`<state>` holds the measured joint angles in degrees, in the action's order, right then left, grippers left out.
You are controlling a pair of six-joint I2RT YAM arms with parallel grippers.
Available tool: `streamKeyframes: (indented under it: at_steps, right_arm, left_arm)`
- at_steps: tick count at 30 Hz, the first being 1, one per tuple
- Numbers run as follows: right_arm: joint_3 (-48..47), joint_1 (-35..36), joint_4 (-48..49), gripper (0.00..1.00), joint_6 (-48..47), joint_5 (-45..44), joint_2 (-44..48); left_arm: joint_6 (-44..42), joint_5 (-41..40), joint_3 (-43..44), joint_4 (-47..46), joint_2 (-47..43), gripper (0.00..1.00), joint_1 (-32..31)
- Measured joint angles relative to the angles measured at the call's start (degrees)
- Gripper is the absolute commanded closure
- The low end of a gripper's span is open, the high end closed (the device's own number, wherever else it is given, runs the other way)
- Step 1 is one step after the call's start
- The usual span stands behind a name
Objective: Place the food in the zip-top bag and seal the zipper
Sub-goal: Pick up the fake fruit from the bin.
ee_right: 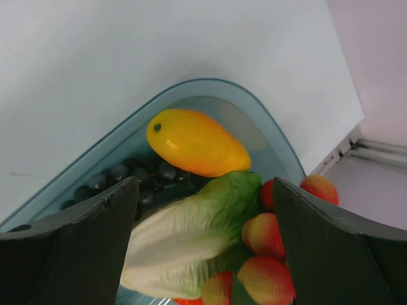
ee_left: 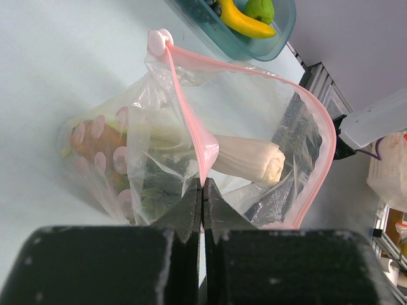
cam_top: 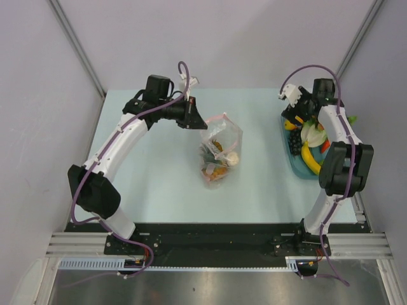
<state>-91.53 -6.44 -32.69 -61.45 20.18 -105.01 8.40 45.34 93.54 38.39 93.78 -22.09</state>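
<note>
No words, numbers, brand names or signs can be read in any of the three views. The zip-top bag (ee_left: 254,108) carries only small round pink printed marks (ee_left: 96,125). They form no letters or figures.

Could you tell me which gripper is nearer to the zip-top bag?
Left. The left gripper pinches the zip-top bag by its pink rim; the right gripper hangs open over the teal bowl, well away.
</note>
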Motion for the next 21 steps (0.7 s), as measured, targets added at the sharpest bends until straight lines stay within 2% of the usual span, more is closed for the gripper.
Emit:
streamKeyframes:
  at_steps: [3, 7, 21]
  right_arm:
    - [-0.2, 0.1, -0.3, 0.08, -6.5, -1.0, -4.6]
    - [-0.7, 0.5, -0.8, 0.07, -10.1, -2.3, -8.6]
    - [0.2, 3.9, 4.4, 0.06, -16.9, -8.2, -11.8]
  left_arm:
    - [0.0, 0.1, 0.0, 0.0, 0.1, 1.00, 0.0]
    - [0.0, 0.1, 0.0, 0.0, 0.5, 1.00, 0.2]
    - [0.6, 1.0, 0.0, -0.2, 1.4, 1.00, 1.6]
